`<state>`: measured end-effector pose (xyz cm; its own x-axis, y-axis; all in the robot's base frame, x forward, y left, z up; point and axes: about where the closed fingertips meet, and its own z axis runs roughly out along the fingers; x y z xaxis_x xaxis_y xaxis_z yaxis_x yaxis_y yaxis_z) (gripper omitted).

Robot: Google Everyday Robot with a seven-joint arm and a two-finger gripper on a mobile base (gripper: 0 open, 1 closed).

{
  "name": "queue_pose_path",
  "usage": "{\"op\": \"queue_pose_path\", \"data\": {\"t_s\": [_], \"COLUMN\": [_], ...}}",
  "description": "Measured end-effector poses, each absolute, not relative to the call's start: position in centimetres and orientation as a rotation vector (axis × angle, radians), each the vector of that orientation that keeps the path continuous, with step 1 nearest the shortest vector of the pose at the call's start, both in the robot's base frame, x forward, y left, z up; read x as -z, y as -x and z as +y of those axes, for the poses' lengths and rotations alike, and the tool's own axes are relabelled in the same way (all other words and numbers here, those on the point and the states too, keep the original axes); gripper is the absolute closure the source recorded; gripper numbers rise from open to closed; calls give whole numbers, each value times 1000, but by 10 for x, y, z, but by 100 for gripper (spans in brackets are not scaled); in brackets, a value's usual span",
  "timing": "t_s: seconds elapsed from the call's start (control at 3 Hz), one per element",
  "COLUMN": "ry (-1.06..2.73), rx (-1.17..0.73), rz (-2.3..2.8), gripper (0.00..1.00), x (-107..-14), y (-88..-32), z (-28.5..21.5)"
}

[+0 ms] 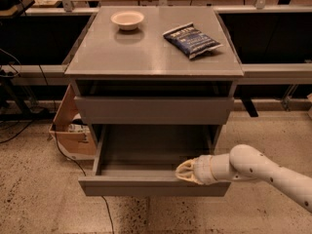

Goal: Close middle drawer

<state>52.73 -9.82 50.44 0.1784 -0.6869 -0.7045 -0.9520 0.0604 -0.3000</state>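
1. The pincer (186, 172) sits at the front rim of the middle drawer (131, 187), right of centre. It is shut; any grip cannot be told.
2. The drawer stands pulled well out, its back in shadow.
3. The white arm (265, 170) is cut off at the right edge.
4. The desk (146, 52) carries a bowl (127, 19) and a blue bag (191, 39); its left side half hides a cardboard box (73, 133).

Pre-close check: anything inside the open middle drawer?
The middle drawer shows only bare grey floor. The gripper at its front edge covers a small patch, and the front panel hides the strip just behind it.
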Motion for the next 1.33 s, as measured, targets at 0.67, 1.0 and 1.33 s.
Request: {"op": "queue_pose_path", "data": {"t_s": [0.67, 1.0, 1.33], "ry": [1676, 1653, 1611], "rx": [-428, -457, -470], "rz": [1692, 1681, 1684], "gripper": [100, 100, 100], "x": [-474, -468, -451], "y": [-498, -498, -497], "z": [-156, -152, -155]}}
